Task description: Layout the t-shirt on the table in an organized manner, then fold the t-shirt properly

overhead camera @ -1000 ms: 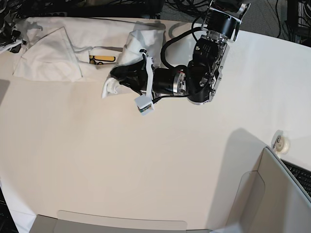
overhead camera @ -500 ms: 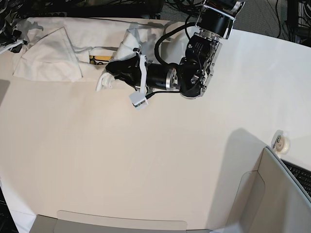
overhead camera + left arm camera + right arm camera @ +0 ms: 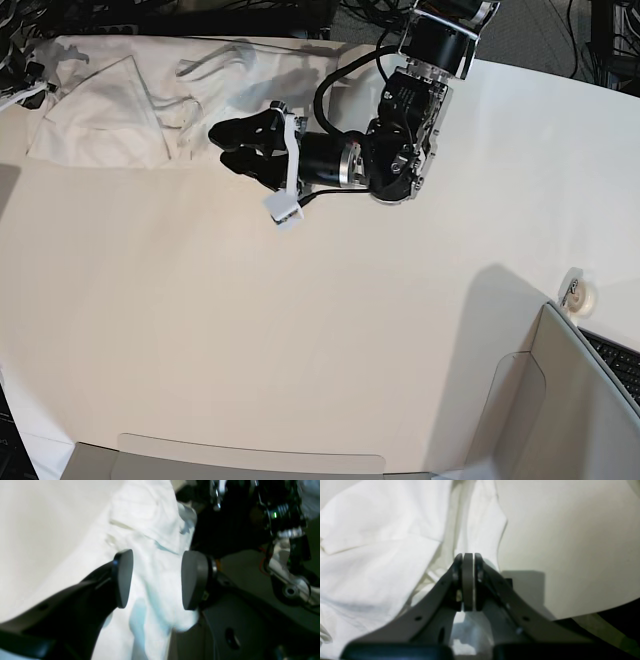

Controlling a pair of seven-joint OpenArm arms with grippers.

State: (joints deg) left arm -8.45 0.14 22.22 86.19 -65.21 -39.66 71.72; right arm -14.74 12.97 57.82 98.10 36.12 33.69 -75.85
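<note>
Loosely, the t-shirt (image 3: 120, 110) lay between the left gripper's (image 3: 222, 146) parted jaws; the right gripper's (image 3: 468, 582) jaws were closed.

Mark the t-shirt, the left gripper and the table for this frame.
t-shirt (image 3: 100, 120), base view, flat folded panel.
left gripper (image 3: 156, 580), left wrist view, between open fingertips.
table (image 3: 300, 340), base view, bare middle.

A robotics lab: cable tangle (image 3: 360, 15) behind the table (image 3: 300, 330) (keyboard (image 3: 620, 362) nearby).
</note>
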